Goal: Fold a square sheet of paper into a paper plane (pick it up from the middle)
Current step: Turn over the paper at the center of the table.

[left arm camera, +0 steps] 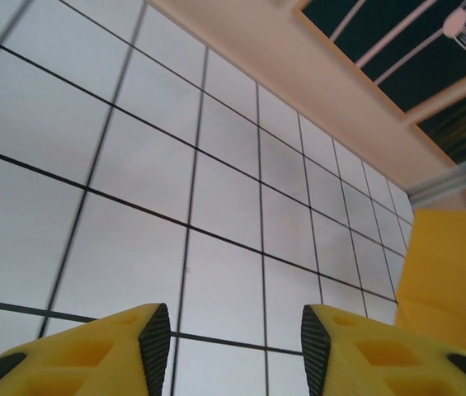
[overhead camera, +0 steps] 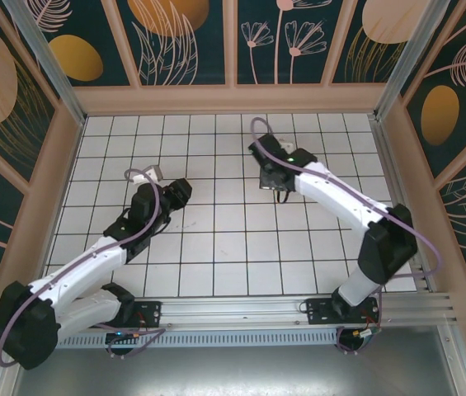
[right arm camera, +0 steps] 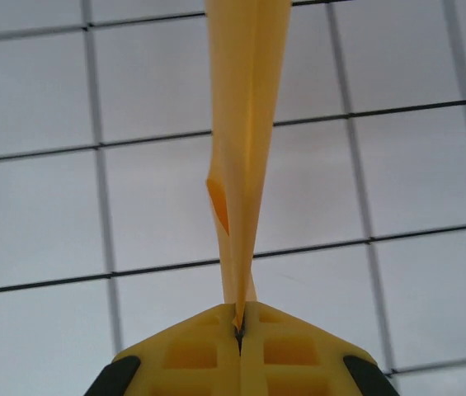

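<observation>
**Right jaws pinch the plane, left jaws open**

Top view: the left gripper (overhead camera: pixel 176 192) hangs over the left-middle of the table (overhead camera: pixel 216 247). From up here I cannot tell how its jaws stand. The right gripper (overhead camera: pixel 274 180) sits over the far-middle tiles, well apart from the left one. Its own body covers whatever lies between its jaws.

Left wrist: the two yellow fingers (left arm camera: pixel 92 351) stand apart. Only bare grid shows in the gap, and nothing touches either pad, so these jaws are open and hold nothing.

Right wrist: the yellow fingers (right arm camera: pixel 183 355) press together, closed on the plane (right arm camera: pixel 245 124). Its narrow end is pinched between the pads. The folded orange-yellow paper runs straight out ahead of the jaws, widening until it leaves the top edge. A small flap juts out on its left side, just ahead of the jaws. I cannot tell whether the paper touches the grid behind it.
</observation>
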